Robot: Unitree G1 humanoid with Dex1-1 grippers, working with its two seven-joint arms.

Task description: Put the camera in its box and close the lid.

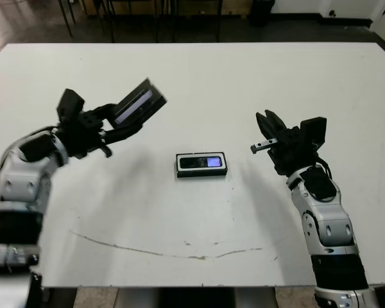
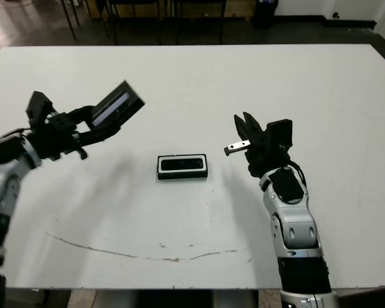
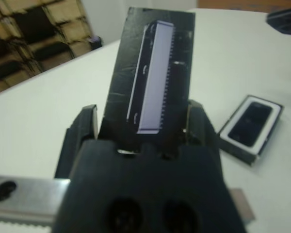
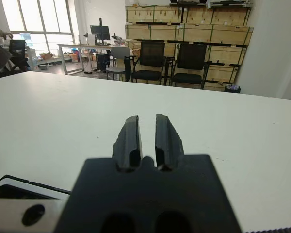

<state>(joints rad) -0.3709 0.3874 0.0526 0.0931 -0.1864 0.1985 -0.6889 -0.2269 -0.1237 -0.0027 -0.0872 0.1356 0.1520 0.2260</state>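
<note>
A thin brownish streak [image 1: 173, 252] runs across the white table [image 1: 199, 83] near its front edge. Further in, at the middle of the table, the box [image 1: 202, 165] lies flat with its long side across the view, and the camera [image 1: 201, 162] rests inside it against the white lining, a small bluish patch showing on its upper face. Nothing touches the box.

To the right of the box and well clear of it, the right gripper [image 1: 268, 122] is raised above the table, its jaws drawn to a narrow gap with nothing between them; the right wrist view shows the two fingers [image 4: 131, 138] almost parallel and close together.

On the other side, further off, the left gripper [image 1: 119, 130] is held up off the table with its jaws clamped on one end of the lid [image 1: 138, 102]. The lid tilts up and away from the arm, its grey-blue strip [image 3: 153, 77] facing the cameras. It appears to be separate from the box, though the left wrist view is blurred
</note>
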